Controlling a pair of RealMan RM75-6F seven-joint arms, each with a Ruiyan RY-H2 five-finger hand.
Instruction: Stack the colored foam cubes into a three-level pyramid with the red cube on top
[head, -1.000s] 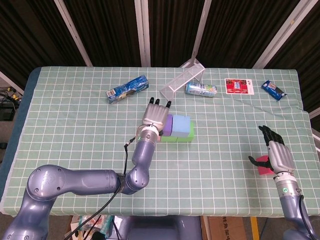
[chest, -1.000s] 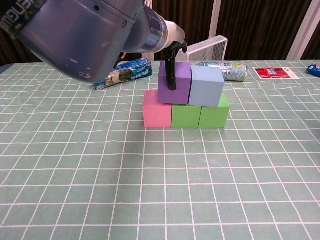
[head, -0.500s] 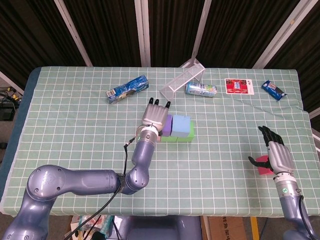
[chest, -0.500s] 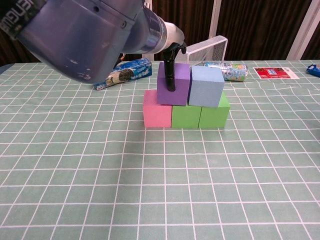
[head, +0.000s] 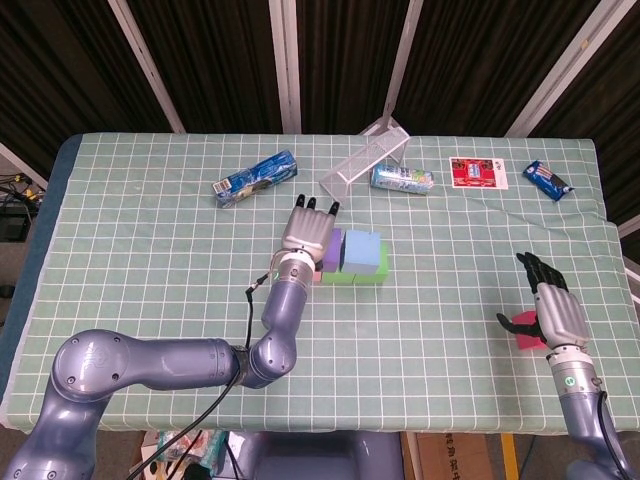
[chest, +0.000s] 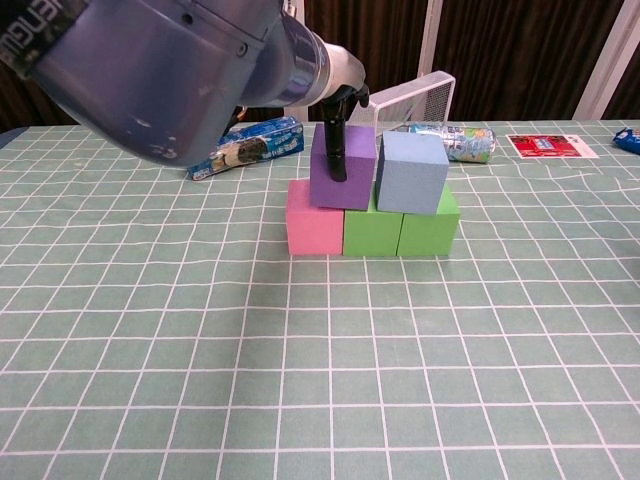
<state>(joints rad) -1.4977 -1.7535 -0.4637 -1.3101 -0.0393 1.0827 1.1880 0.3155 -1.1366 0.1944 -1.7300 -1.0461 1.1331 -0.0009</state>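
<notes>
In the head view, the left hand (head: 306, 228) is seen laid over the purple cube (head: 337, 250), fingers pointing toward the far edge of the table (head: 120, 260). The purple cube sits in the second level just beside the light blue cube (head: 365, 252), with the green cubes (head: 352, 277) showing below them. The row of cubes runs left to right across the table. Near the right front edge, the right hand (head: 555, 310) is seen held open above the red cube (head: 527, 338), which rests low at the table's edge, well apart from the stack.

In the chest view, the bottom level is made up of a pink cube (chest: 314, 218) and two green cubes (chest: 400, 225) in a line. The purple cube (chest: 343, 166) is gripped by the left hand (chest: 338, 110), a dark fingertip pressed on its front face; it is tilted slightly and straddles the pink cube and the left green one. The light blue cube (chest: 411, 172) stands upright just beside it. The right hand is not shown in this view.
</notes>
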